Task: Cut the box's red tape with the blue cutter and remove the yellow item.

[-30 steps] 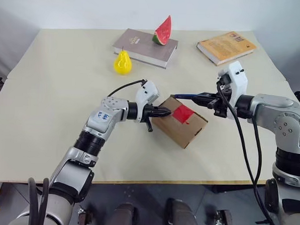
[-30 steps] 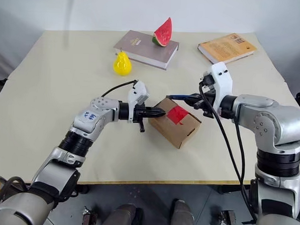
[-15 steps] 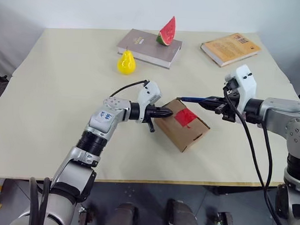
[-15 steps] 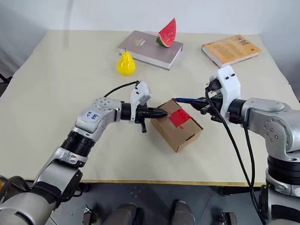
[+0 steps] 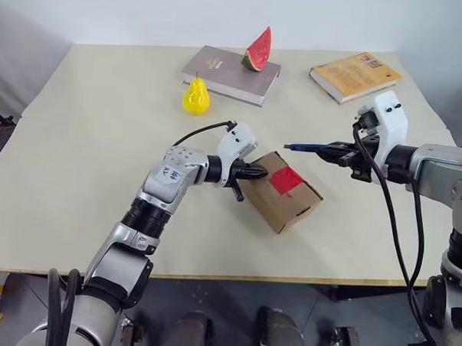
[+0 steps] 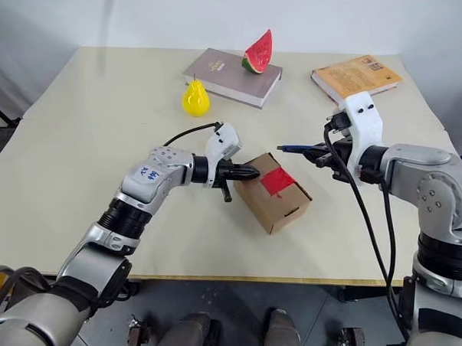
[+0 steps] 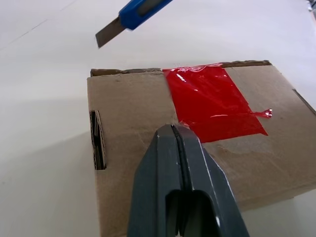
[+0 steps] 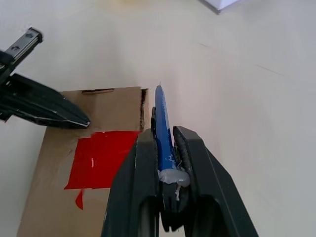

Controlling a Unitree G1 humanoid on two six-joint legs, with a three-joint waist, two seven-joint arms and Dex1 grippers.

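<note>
The brown cardboard box (image 5: 289,205) lies mid-table with its flaps down and the red tape (image 5: 285,179) across its lid. My left gripper (image 5: 258,173) is shut with nothing in it, and its tips (image 7: 174,132) rest on the lid at the edge of the red tape (image 7: 212,104). My right gripper (image 5: 345,156) is shut on the blue cutter (image 5: 306,147). It holds the cutter level above the table, to the right of the box. The blade (image 7: 106,35) hangs just off the box's far corner, clear of it. The yellow item is in plain view.
A yellow pear (image 5: 195,99) stands at the back left of the box. Behind it a grey book (image 5: 224,73) carries a watermelon slice (image 5: 257,48). An orange book (image 5: 355,74) lies at the back right. The table's front edge (image 5: 226,278) runs close below the box.
My right gripper has drawn the blue cutter back to the right and slightly up, off the box's far corner. The left gripper stays on the lid. The head view has shifted a little.
</note>
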